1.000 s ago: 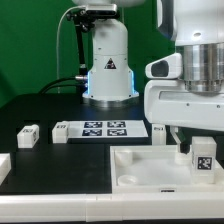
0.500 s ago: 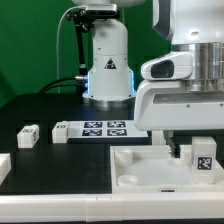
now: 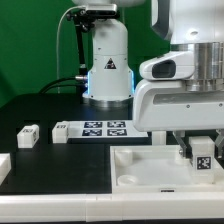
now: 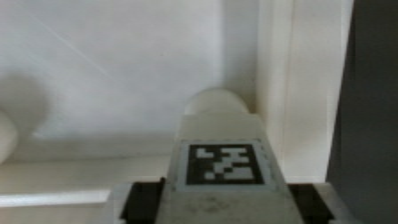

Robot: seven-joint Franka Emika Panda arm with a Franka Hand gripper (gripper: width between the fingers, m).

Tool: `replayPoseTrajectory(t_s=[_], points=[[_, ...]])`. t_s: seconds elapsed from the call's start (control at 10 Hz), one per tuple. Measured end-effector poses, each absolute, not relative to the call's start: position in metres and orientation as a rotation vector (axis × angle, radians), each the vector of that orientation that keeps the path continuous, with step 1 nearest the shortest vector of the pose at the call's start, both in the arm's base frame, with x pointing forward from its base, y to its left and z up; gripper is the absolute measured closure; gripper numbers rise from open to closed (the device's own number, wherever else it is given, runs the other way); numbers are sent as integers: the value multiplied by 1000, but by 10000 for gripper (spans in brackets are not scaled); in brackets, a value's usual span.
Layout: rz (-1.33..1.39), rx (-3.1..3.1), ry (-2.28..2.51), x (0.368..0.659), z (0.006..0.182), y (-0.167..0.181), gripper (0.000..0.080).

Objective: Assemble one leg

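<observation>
Exterior view: the end effector (image 3: pixel 201 152), gripping the small white plastic marker-tagged leg (image 3: pixel 203 155), has shifted slightly toward frame left, aligning over the large white square tray (image 3: pixel 135 165) corner.

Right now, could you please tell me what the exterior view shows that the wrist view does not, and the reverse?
Only the exterior view shows the marker board, a loose leg lying at the exterior view's left and the arm's body. Only the wrist view shows the held leg's rounded tip close against the tray's inner wall. Both show the held leg with its square marker, gripped between the jaws of the gripper, over the white tray.
</observation>
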State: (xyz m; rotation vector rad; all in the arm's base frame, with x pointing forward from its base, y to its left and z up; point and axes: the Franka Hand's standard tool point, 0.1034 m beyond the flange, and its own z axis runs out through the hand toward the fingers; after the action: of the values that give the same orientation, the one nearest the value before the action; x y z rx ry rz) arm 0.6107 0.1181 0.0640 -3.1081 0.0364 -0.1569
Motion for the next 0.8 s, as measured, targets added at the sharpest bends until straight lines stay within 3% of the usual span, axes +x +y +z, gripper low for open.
replayPoseTrajectory(t_s=[0.1, 0.8], points=[[-157, -3108, 41, 611, 64, 118, 511], [-129, -2734, 1368, 609, 65, 122, 509]])
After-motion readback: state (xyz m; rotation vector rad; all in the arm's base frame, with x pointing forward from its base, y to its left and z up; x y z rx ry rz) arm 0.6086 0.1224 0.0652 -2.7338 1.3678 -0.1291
